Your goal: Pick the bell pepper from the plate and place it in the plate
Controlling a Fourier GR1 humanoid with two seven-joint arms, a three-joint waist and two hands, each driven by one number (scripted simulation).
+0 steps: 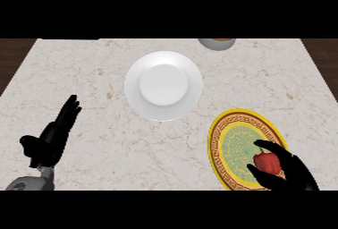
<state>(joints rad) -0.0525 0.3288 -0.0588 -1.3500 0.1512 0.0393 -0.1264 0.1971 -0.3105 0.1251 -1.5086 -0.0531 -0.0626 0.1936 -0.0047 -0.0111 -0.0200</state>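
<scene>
**Closing on the pepper: how to get this grasp right**

From where I stand, the red bell pepper is at the patterned plate, the one with the yellow rim and green centre, at the near right of the marble counter. It is toward the plate's near edge rather than its middle. The right hand is open around it: a finger arches over the top of the pepper and another part of the hand curls in below it, so the pepper shows in the gap between them. I judge the hand to be still open around the pepper, not yet grasping it, though I cannot tell whether the pepper is clear of the plate's surface or touching it.

The left hand is at the left of the counter, fingers straight and relaxed, holding nothing, well apart from everything.

The target looks to be the plain white plate, further back and to the left, with bare counter between the 2 plates. A small bowl sits at the far edge, beyond it.

To do this step well, I would want the fingers settled on both sides of the pepper before any lift, since its rounded, glossy body could roll out of a partial hold. The lift should go straight up first, so the pepper clears the patterned plate's rim without dragging the plate along. Only then should the arm carry it back and left, keeping short of the bowl, and lower it over the white plate's flat centre rather than its sloped rim.
</scene>
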